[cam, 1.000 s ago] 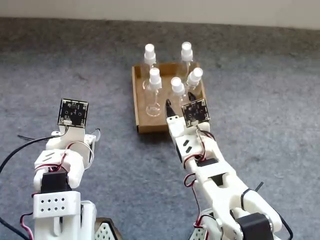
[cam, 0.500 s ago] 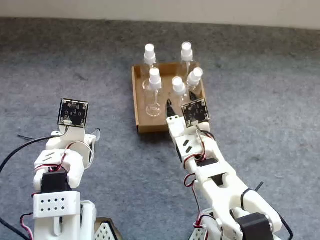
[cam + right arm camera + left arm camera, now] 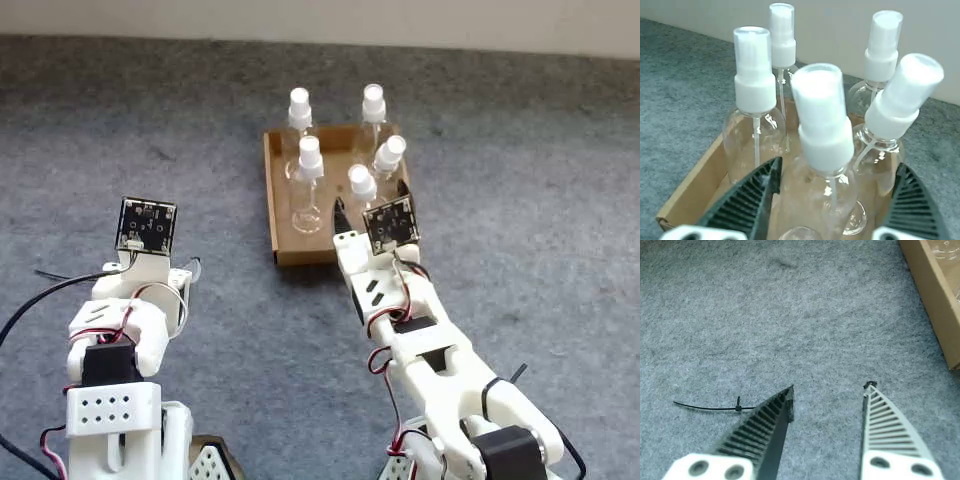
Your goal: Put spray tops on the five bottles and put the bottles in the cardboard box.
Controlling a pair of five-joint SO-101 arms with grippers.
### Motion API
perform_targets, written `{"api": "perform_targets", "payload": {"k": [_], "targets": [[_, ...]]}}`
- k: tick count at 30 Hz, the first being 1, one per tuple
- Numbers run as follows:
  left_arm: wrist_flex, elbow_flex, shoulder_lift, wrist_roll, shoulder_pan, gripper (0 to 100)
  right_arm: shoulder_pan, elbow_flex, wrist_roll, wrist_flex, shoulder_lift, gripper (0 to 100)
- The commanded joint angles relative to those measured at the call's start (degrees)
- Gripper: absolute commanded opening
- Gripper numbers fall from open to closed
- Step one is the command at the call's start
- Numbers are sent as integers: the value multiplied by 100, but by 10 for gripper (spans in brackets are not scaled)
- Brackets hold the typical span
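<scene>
right wrist view: the right gripper point(image 3: 837, 167) straddled the nearest bottle point(image 3: 815, 200), jaws apart and apparently clear of the glass, which suggested a bottle just set down. its spray top point(image 3: 822, 110) was fitted. all five capped bottles stood inside the cardboard box point(image 3: 272, 190), one leaning. the left gripper point(image 3: 829, 392), jaws likewise apart and empty, hung over the grey surface point(image 3: 790, 315) near a cable tie point(image 3: 705, 407).

5 bottles point(image 3: 308, 196) stand together inside the cardboard box point(image 3: 271, 192).
</scene>
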Motion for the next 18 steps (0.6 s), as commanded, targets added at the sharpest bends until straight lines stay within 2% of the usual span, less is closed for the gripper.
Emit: {"api": "perform_targets", "payload": {"k": [1, 6, 14, 18], "targets": [[-114, -22, 40, 62, -57, 210, -4, -321, 79, -119, -48, 283], [-123, -13, 40, 62, -57, 210, -4, -321, 79, -92, -48, 283], [-141, 66, 40, 53, -57, 210, -4, -936, 79, 919, -101, 283], [-141, 66, 40, 53, -57, 210, -31, -1077, 79, 1490, -655, 283]]}}
